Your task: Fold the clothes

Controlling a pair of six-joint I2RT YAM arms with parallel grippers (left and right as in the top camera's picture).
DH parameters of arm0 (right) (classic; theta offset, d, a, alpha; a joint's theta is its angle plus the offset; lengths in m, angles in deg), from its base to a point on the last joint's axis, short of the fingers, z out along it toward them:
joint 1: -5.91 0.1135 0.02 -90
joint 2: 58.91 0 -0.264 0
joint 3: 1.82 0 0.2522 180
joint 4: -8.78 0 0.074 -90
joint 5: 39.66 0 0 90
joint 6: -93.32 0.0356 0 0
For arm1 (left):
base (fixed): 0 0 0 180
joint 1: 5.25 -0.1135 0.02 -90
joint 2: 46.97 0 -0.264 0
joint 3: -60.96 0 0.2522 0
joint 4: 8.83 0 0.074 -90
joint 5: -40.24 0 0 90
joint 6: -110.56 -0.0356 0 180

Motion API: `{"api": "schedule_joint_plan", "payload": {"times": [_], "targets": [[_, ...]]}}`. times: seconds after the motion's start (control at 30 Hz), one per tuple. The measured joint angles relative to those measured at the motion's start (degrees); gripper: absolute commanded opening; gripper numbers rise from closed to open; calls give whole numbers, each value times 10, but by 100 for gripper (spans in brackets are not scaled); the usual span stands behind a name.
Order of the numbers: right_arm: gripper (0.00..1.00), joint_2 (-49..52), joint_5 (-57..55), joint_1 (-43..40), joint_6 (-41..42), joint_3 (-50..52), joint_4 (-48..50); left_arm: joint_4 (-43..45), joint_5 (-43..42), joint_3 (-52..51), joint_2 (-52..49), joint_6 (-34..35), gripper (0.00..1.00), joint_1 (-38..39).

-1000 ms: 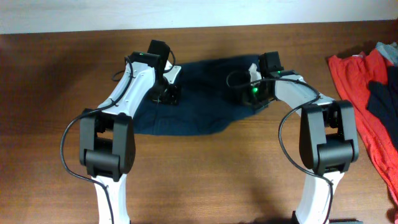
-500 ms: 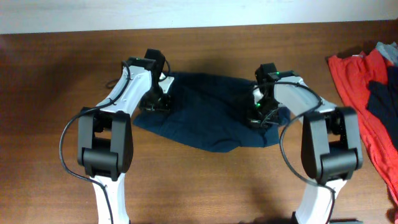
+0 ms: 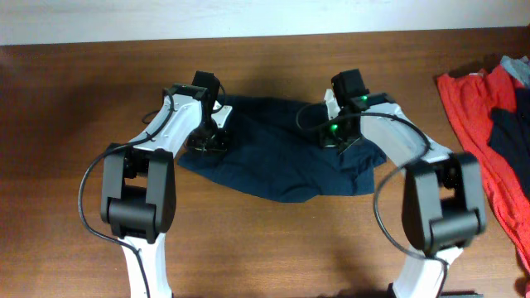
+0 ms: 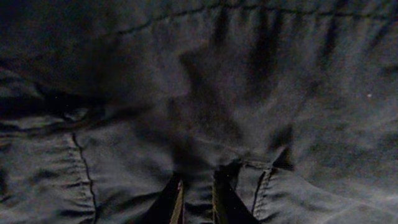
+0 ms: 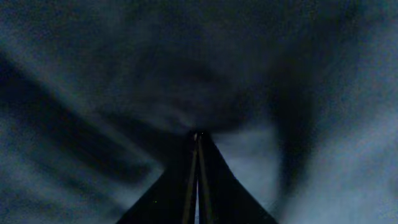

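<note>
Robotics lab, wooden table (image 3: 273, 240), two mounted arms (image 3: 139, 194)

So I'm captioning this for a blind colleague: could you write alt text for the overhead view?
A wrinkled navy garment lies spread on a brown wooden table, with the left gripper and right gripper down on its left and right sides. A red garment lies at the table's right edge.

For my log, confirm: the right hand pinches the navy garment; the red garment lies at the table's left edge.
Wrong side: the overhead view shows the red garment at the table's right edge. The right hand does pinch the navy garment.
</note>
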Motion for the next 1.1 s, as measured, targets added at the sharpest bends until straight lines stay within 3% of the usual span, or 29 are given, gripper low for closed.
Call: {"api": "schedule_joint_plan", "payload": {"times": [0.2, 0.4, 0.57, 0.77, 0.9, 1.0, 1.1], "targets": [[5, 26, -75, -43, 17, 1, 44, 1, 12, -2, 2, 0, 16, 3], [4, 26, -103, -153, 29, -4, 31, 12, 30, -19, 12, 0, 10, 3], [4, 28, -55, -238, 31, -47, -41, 20, 49, -40, 17, 0, 8, -5], [4, 26, 31, -250, 28, -106, -115, -17, 45, -28, 18, 0, 10, -15], [5, -4, 88, -240, 5, -112, -144, -69, 27, 16, 19, 2, 17, -26], [4, -47, 128, -217, -17, -115, -178, -77, 18, 54, 34, 2, 42, -31], [5, -78, 153, -179, -37, -125, -220, -77, 14, 69, 73, 11, 48, -34]]}}
